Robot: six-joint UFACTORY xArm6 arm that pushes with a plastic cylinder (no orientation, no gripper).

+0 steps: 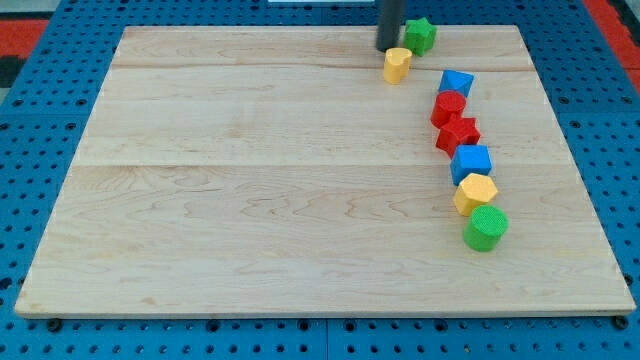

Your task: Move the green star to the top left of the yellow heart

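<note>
Look to the view's top, right of centre, and you find the dark rod coming down from the top edge; my tip (387, 47) rests on the wooden board (250, 200), and since the arm ends in a plain rod there is nothing on it to spread, press together or pinch. Just to the tip's right, touching or nearly touching it, you see the green star (420, 35), close to the board's top edge. Directly below the tip sits the yellow heart (397, 65), so the star lies to the heart's upper right. Follow the view's right side downward and you meet a curved chain of blocks, each touching or just beside the next: a blue block (457, 83) whose shape is hard to make out, a red block (448, 107), a red star (458, 134), a blue cube (471, 162), a yellow hexagon (475, 192) and a green cylinder (486, 227).
</note>
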